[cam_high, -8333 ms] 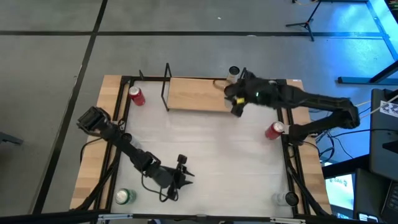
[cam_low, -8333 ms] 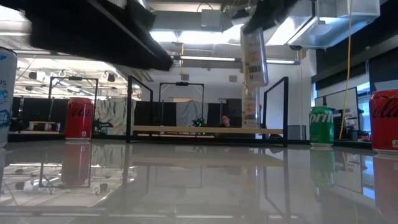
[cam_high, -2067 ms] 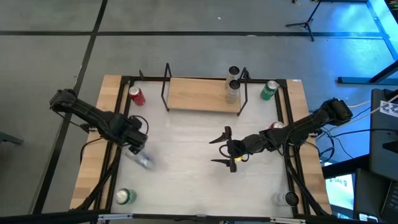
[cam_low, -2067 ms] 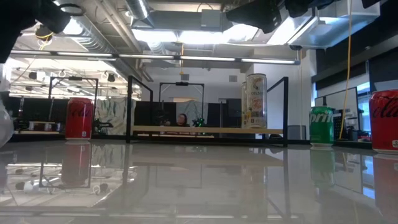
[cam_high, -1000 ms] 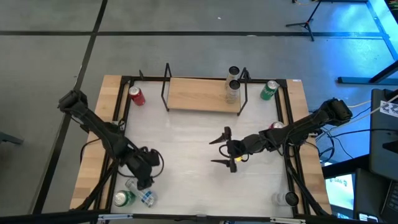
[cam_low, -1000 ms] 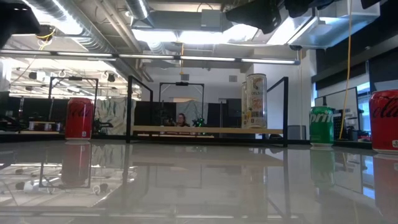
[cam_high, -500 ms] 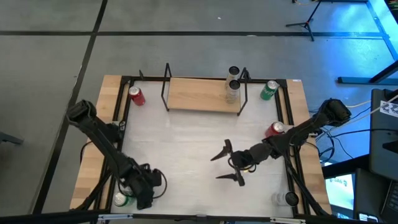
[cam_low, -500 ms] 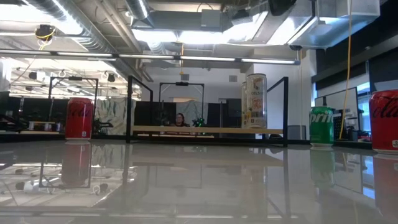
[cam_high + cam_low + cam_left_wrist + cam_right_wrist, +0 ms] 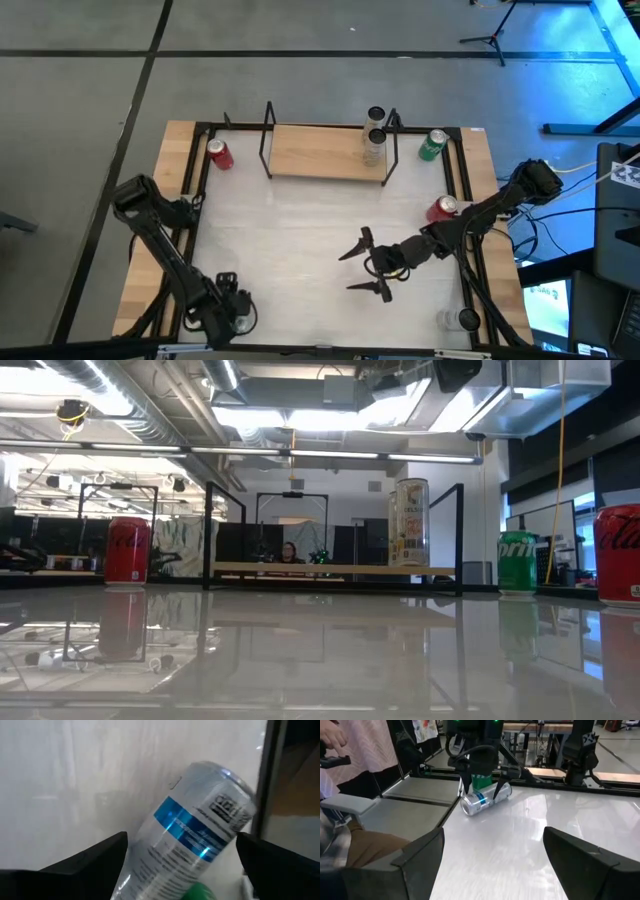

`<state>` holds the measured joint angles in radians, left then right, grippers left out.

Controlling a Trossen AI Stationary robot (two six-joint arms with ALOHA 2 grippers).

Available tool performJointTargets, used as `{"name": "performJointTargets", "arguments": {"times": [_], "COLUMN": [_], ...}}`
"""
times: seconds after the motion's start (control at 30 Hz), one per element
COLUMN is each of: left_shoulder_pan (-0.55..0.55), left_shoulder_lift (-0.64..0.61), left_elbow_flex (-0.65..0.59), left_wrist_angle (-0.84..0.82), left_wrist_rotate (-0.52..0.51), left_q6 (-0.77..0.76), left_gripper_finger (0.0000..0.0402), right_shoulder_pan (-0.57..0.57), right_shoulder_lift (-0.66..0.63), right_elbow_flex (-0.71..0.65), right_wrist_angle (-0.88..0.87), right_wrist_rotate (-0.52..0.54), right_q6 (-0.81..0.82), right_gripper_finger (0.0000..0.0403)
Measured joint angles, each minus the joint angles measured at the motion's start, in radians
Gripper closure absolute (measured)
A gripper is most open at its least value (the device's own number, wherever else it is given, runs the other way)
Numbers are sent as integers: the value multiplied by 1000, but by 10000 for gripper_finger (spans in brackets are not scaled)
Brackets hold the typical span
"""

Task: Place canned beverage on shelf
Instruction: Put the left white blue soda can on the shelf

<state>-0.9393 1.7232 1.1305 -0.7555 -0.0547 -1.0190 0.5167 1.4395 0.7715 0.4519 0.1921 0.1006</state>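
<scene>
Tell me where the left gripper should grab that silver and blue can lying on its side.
Probably mid-body, near the blue band, with the left gripper coming straight down and closing across the round sides: the silver can lies flat, with the green can close beside it.

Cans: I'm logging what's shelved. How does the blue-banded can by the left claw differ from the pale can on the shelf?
The blue-banded can lies on its side, while the pale can stands upright. The blue-banded can is on the white tabletop, between the fingers of the open left claw. The pale can sits at the shelf's right end, with no claw near it. Both are light-coloured drink cans.
</scene>
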Motion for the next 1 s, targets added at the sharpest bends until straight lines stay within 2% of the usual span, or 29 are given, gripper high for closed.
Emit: {"name": "performJointTargets", "arguments": {"times": [0.33,0.47,0.7,0.8,0.9,1.0], "left_shoulder_pan": [78,127,187,212,221,213], "left_shoulder_lift": [98,98,97,97,94,65], "left_elbow_flex": [0,0,-1,8,65,153], "left_wrist_angle": [-9,-15,-14,-23,-52,-107], "left_wrist_rotate": [-38,-48,-90,-110,-194,-353], "left_q6": [88,88,90,111,150,200], "left_gripper_finger": [46,77,159,167,167,167], "right_shoulder_pan": [0,0,0,0,0,0], "right_shoulder_lift": [0,0,0,0,0,0], "right_elbow_flex": [0,0,0,0,0,0], "right_wrist_angle": [3,3,1,-5,-8,-17], "right_wrist_rotate": [17,34,36,36,38,70], "right_q6": [0,-1,-1,-1,-1,0], "right_gripper_finger": [68,68,68,68,68,68]}}
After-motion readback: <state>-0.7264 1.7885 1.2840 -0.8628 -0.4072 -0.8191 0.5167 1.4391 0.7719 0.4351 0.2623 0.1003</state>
